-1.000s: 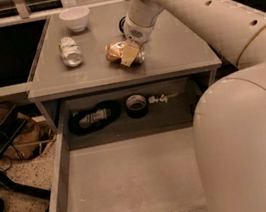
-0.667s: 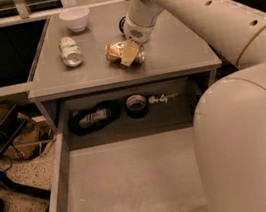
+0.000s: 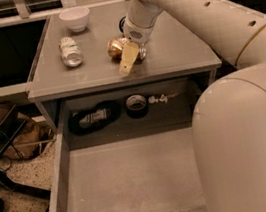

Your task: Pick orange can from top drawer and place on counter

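Note:
The orange can [image 3: 115, 47] rests on the counter [image 3: 180, 52], near the middle and toward the front edge. My gripper [image 3: 133, 61] hangs over the counter right beside the can, on its right. It is open, with one pale yellow finger [image 3: 128, 59] pointing down-left past the can toward the counter's front edge. The other finger is mostly hidden behind the wrist. The top drawer [image 3: 130, 179] is pulled out below the counter, and its grey floor holds a few items at the back.
A pale silver can [image 3: 69, 51] lies on the counter's left side and a white bowl [image 3: 75, 19] stands at the back. A black object [image 3: 94, 118], a tape roll [image 3: 136, 105] and a small metal item [image 3: 159, 98] sit at the back of the drawer. My white arm [image 3: 251, 144] fills the right.
The gripper has let go of the orange can and shifted slightly. Its pale finger now shows across the front of the can, which stays on the counter.

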Motion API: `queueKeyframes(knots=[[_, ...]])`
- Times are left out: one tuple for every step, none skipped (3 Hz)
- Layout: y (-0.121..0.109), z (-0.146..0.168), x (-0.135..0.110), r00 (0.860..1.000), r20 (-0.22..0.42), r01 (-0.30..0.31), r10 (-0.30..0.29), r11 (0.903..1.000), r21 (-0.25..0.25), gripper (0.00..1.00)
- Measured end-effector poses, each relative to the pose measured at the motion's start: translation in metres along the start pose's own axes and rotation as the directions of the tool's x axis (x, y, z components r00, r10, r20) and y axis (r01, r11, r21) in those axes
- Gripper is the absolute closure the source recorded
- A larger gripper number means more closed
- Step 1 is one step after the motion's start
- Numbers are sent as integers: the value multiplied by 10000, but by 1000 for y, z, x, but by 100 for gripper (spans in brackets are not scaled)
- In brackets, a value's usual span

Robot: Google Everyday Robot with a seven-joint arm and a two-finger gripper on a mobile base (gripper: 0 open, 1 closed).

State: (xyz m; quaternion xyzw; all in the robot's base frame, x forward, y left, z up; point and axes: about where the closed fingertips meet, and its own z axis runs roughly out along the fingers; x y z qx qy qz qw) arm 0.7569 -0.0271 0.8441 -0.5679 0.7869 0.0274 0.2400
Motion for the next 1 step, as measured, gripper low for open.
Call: queueKeyframes(knots=[[0,0,0,10000,0,0,0,10000,0,0]])
